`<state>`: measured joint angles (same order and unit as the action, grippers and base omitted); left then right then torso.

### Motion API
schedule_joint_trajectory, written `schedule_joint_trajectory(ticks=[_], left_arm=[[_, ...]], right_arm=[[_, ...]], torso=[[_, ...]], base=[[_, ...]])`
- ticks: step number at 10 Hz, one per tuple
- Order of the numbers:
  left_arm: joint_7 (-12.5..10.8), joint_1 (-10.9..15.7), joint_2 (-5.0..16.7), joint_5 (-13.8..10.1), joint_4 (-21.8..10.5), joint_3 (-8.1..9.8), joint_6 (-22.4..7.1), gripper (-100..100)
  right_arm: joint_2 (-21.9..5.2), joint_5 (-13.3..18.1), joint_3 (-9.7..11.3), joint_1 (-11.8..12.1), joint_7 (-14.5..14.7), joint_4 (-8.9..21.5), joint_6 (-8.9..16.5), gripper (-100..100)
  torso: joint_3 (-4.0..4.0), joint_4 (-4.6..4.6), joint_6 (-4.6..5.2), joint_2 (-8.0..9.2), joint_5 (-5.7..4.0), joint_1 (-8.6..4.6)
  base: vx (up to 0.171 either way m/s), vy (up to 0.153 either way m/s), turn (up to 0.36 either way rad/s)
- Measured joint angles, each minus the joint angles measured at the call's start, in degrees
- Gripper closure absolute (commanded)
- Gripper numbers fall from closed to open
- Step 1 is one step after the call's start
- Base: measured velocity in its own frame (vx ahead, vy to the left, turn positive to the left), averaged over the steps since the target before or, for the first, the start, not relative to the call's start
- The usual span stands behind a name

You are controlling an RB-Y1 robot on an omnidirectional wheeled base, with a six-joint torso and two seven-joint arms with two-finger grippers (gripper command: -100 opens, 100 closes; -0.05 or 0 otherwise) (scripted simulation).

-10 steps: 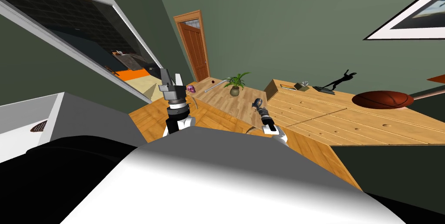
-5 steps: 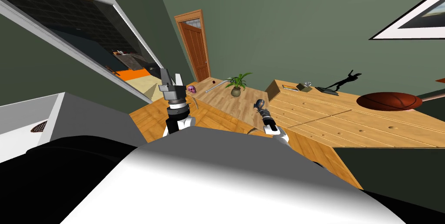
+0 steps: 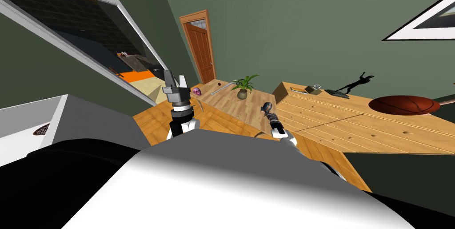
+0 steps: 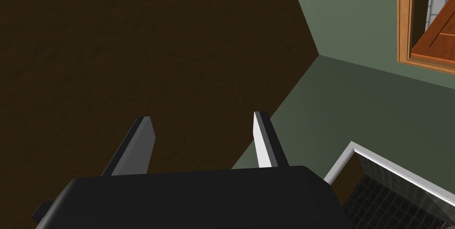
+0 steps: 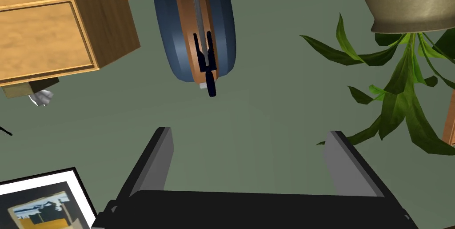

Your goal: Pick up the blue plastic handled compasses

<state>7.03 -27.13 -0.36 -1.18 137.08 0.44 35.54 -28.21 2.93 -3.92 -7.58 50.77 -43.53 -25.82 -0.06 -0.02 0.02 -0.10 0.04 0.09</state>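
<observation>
Compasses [image 5: 195, 30] run lengthwise away from right hand [image 5: 248, 132] — dark tip nearest.

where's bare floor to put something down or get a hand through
Free: the light wood floor just in front of the potted plant. Crowded: by the door, a pink skull, a grey rod and the plant sit close together.
</observation>
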Motion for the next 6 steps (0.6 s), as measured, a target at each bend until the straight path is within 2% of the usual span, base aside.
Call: schedule_joint_trajectory(ticks=[3, 5, 6], left_arm=[[0.00, 0.00, 0.00, 0.00, 0.00, 0.00, 0.00, 0], [0.00, 0.00, 0.00, 0.00, 0.00, 0.00, 0.00, 0], [0.00, 0.00, 0.00, 0.00, 0.00, 0.00, 0.00, 0]], right_arm=[[-1.07, -0.56, -0.23, -1.42, 2.33, 4.11, 0.62, -100], [-1.29, -0.83, -0.43, -3.77, 4.12, 9.98, -0.25, -100], [-1.98, -1.14, -0.39, -4.20, 4.99, 11.36, 0.46, -100]], torso=[[-0.03, -0.01, -0.01, -0.05, 0.01, 0.05], [-0.03, -0.01, -0.01, -0.05, 0.00, 0.03], [-0.04, -0.01, -0.01, -0.08, 0.02, 0.06]], base=[[0.037, 0.041, 0.011], [0.045, 0.044, 0.027], [0.057, 0.055, 0.028]])
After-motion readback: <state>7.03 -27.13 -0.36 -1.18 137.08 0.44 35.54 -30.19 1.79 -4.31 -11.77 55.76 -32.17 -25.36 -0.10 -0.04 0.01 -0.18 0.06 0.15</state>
